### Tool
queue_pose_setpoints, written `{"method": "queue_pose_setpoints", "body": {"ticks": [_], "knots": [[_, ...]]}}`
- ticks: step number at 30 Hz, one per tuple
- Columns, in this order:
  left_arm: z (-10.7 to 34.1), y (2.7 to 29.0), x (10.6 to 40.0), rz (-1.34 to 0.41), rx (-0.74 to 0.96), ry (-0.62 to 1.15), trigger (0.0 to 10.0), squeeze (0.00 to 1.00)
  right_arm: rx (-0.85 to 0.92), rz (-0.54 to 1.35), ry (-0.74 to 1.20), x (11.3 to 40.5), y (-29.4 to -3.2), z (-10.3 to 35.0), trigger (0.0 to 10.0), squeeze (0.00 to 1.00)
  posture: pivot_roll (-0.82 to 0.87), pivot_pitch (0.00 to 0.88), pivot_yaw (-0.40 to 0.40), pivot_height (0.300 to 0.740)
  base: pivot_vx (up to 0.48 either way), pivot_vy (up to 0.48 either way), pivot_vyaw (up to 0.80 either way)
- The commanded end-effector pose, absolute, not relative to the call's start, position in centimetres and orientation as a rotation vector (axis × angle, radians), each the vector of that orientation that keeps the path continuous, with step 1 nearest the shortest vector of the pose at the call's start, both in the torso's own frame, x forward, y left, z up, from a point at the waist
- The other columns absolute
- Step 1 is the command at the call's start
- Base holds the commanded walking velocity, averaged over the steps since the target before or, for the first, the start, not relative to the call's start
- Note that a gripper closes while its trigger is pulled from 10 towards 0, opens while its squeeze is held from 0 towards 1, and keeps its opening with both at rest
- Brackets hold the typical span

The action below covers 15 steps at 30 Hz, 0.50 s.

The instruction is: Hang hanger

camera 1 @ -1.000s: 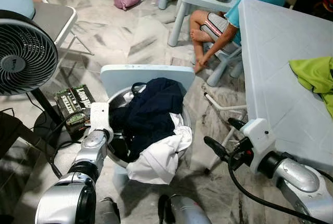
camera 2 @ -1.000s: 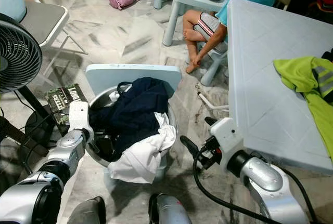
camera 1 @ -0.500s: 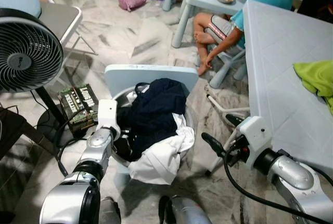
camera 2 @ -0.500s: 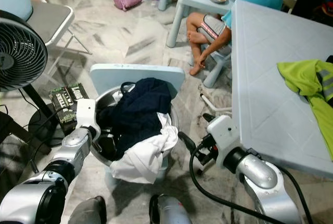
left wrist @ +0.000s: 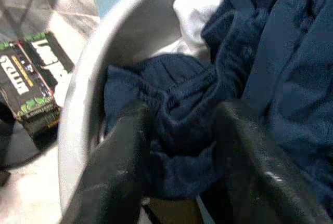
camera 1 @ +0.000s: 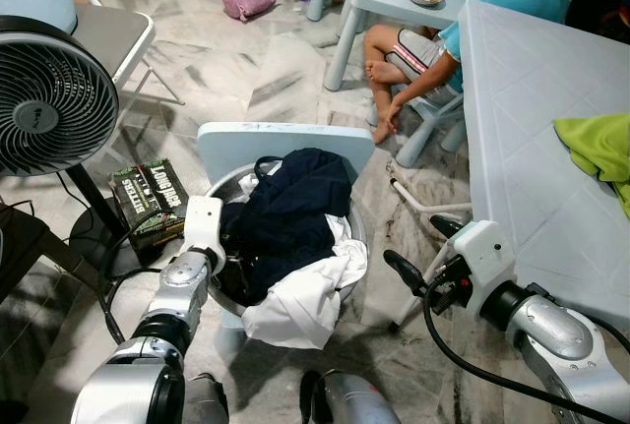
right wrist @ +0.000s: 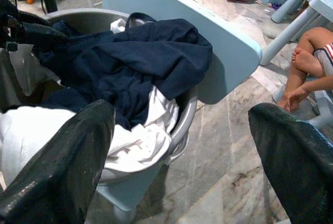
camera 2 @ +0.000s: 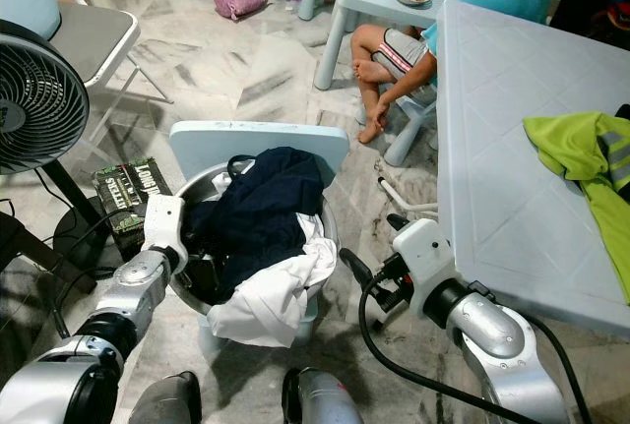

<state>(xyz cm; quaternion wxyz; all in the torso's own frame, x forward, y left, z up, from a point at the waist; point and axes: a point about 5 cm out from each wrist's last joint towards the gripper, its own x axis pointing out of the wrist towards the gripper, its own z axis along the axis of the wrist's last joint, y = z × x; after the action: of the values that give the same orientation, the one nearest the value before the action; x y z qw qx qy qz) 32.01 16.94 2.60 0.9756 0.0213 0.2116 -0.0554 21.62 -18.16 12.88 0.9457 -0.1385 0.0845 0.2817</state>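
Our left gripper (left wrist: 182,146) is down inside the grey laundry basin (camera 1: 356,237) on the pale blue chair, its two black fingers spread apart with a fold of the navy garment (camera 1: 290,208) lying between them but not yet clamped. Our right gripper (right wrist: 182,146) hangs over the marble floor (camera 1: 246,60) just beside the basin, fingers wide apart and holding nothing.

We cannot make out a hanger with certainty. A thin dark loop (camera 1: 262,161) rises at the top of the navy pile, which may be a hanger hook or a strap; we cannot tell which. A white garment (camera 1: 305,296) spills over the near rim.

Our judgement: the step in hand is searching the basin for the hanger. To do it well, the left gripper should lift the navy cloth aside rather than pinch deep into the bundle, so that any rigid frame beneath is exposed before a grasp is committed. The right gripper is well placed to steady the rim or take the hook once seen.

Risks noted: dragging clothing out over the rim, and a seated person (camera 1: 433,40) near the white table (camera 1: 512,149), well apart from both arms. A fan (camera 1: 49,99) stands to our left.
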Motion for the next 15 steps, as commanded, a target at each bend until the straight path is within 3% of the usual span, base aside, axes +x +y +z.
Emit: {"method": "queue_pose_setpoints", "body": {"ticks": [1, 15], "knots": [[2.13, 16.8, 31.75, -0.114, 0.033, 0.457, 10.0, 1.0, -0.299, 0.558, 0.187, 21.35, -18.74, 12.89, 10.0, 0.0, -0.24, 0.178, -0.156, 0.74, 0.0, 0.0, 0.0], [2.52, 16.64, 32.32, -0.188, 0.091, 0.492, 10.0, 1.0, -0.318, 0.559, 0.19, 21.01, -18.87, 13.09, 10.0, 0.0, -0.26, 0.18, -0.157, 0.74, 0.0, 0.0, 0.0]]}}
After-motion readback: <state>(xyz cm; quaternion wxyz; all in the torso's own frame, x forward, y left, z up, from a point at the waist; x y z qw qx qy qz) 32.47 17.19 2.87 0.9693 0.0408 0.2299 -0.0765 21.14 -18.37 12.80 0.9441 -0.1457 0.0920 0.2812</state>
